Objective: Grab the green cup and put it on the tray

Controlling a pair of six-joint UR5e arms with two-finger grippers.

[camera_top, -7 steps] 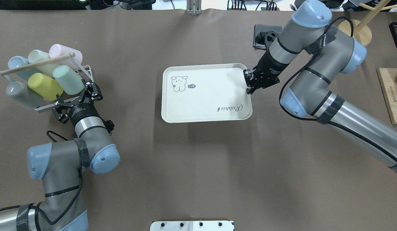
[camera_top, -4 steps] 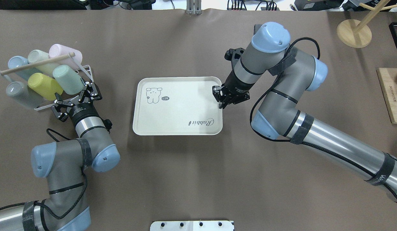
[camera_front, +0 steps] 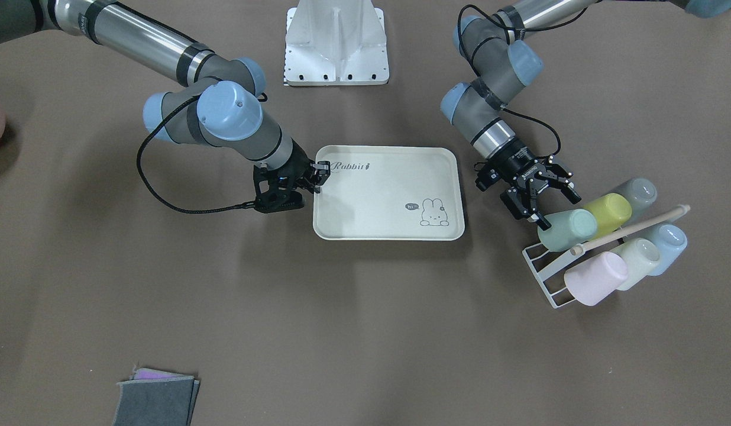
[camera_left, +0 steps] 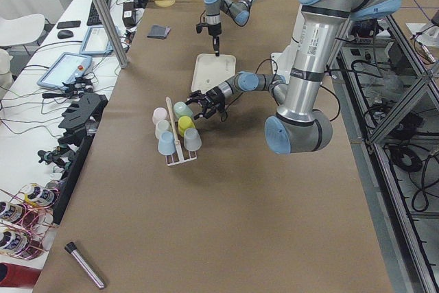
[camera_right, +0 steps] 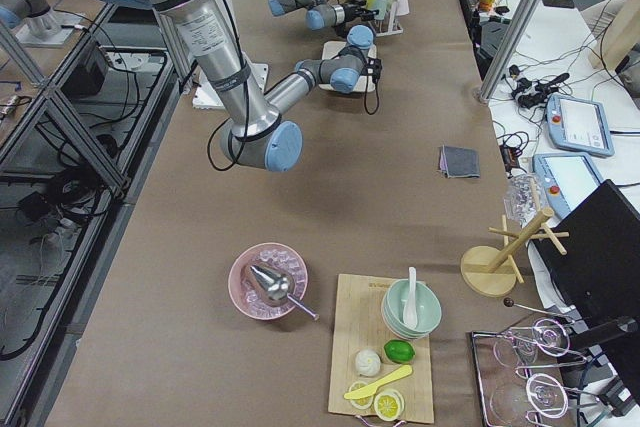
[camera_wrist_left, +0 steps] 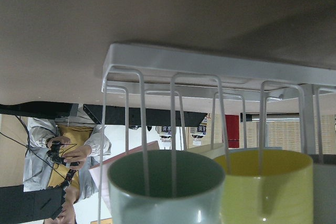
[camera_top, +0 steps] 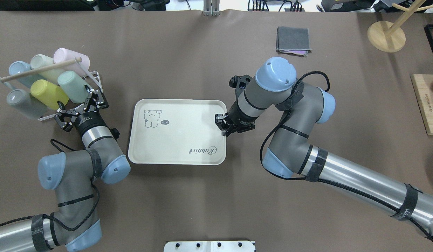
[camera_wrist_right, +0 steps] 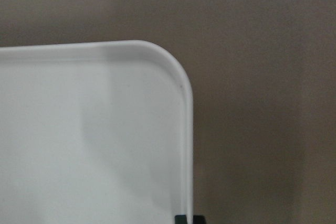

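The mint green cup [camera_top: 74, 86] hangs upside down on a white wire rack [camera_top: 94, 75] at the table's left; it also shows in the front view [camera_front: 568, 229] and the left wrist view [camera_wrist_left: 165, 187], behind the rack's wires. My left gripper [camera_top: 79, 109] is open and empty just in front of that cup, not touching it. The cream tray [camera_top: 178, 136] with the bunny drawing is held above mid-table, also in the front view [camera_front: 389, 195]. My right gripper [camera_top: 223, 127] is shut on the tray's right rim near a corner [camera_wrist_right: 178, 82].
The rack also holds a yellow-green cup [camera_top: 48, 93], a grey one, a blue one, a pale one and a pink one under a wooden dowel [camera_top: 38, 71]. A folded grey cloth [camera_top: 293, 39], a wooden stand [camera_top: 386, 35] and a wooden board [camera_top: 426, 105] are at the far right.
My right gripper has carried the tray leftward and toward the robot, closer to the rack. My left gripper has stayed open by the mint cup, shifting only slightly.
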